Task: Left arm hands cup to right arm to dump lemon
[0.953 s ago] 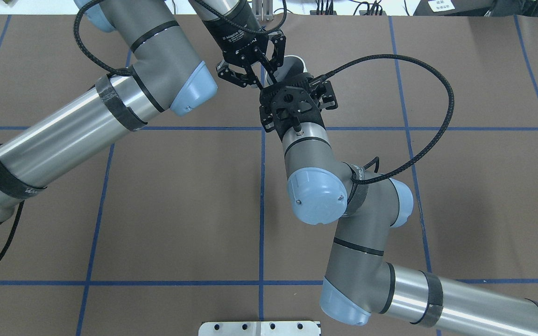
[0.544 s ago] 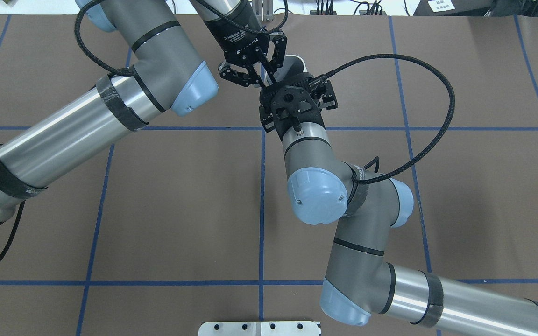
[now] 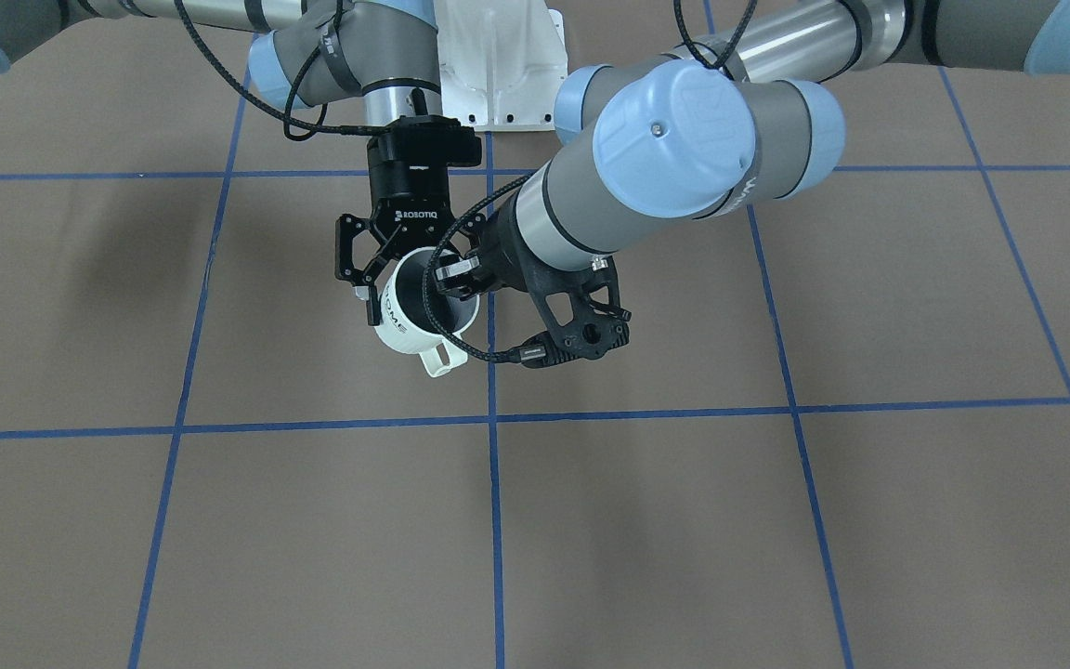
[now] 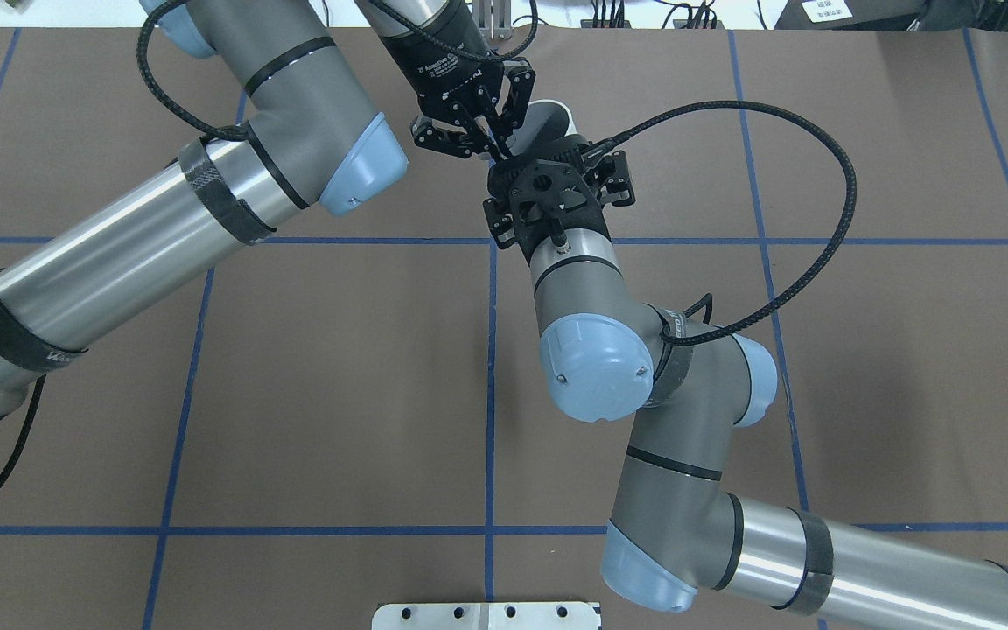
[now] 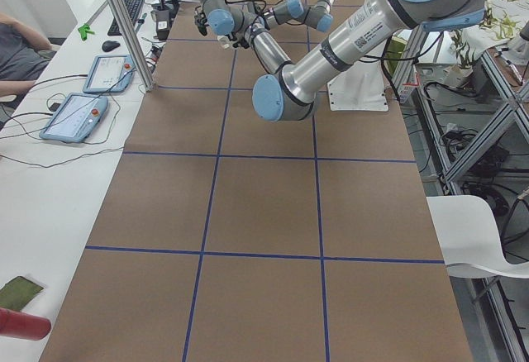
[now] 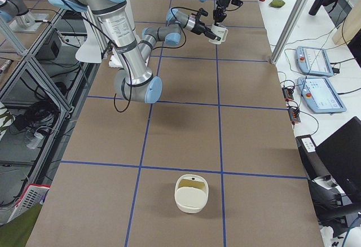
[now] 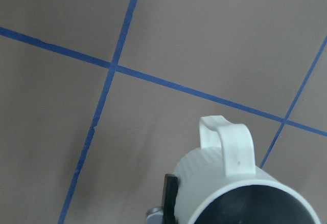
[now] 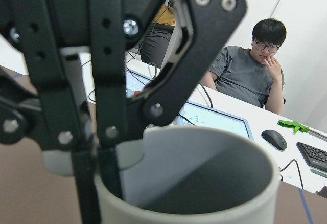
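Note:
The cream-white cup [image 3: 405, 332] with "HOME" lettering hangs in the air, tilted, handle toward the operators' side. My left gripper [image 3: 454, 282] is shut on its rim, one finger inside and one outside, as the right wrist view shows at the fingers [image 8: 110, 147]. My right gripper [image 3: 419, 302] reaches from the robot's side with its fingers on either side of the cup's body. Its visible pad [image 3: 371, 307] lies against the wall. From overhead only the top of the cup [image 4: 554, 112] shows, beyond the right wrist. The lemon is hidden; the cup's inside looks dark grey.
Brown table with a blue tape grid [image 4: 491, 350]. A white mounting plate [image 4: 486, 615] sits at the robot's edge. A cream container [image 6: 192, 193] stands near the table's end on my right. An operator [image 8: 255, 75] and tablets [image 5: 78, 118] are beyond the far edge.
Both grippers and the cup have stayed in place. The left gripper has closed and the right one has opened wider.

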### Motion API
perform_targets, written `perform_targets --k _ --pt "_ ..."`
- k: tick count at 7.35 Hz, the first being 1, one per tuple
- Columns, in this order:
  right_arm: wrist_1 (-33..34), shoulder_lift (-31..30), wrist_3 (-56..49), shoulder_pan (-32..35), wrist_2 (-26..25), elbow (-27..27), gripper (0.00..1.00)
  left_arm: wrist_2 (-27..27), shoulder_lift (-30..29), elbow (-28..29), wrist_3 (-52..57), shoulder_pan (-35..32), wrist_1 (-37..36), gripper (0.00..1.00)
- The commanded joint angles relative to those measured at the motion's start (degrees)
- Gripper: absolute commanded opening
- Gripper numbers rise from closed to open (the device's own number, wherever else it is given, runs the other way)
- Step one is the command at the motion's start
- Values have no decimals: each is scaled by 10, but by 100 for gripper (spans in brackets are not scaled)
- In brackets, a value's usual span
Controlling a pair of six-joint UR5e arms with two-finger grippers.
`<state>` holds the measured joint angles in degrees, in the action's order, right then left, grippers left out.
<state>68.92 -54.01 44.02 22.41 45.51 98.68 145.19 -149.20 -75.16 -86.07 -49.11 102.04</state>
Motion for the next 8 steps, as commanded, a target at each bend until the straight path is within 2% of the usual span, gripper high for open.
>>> perform_targets --k 1,7,8 --pt "1 0 1 0 -1 0 100 0 0 0 -1 -2 0 0" --pt "-2 -4 2 3 5 8 100 25 2 0 4 -65 -5 0" --pt "2 -5 3 17 53 24 100 19 12 5 6 -75 -5 0"
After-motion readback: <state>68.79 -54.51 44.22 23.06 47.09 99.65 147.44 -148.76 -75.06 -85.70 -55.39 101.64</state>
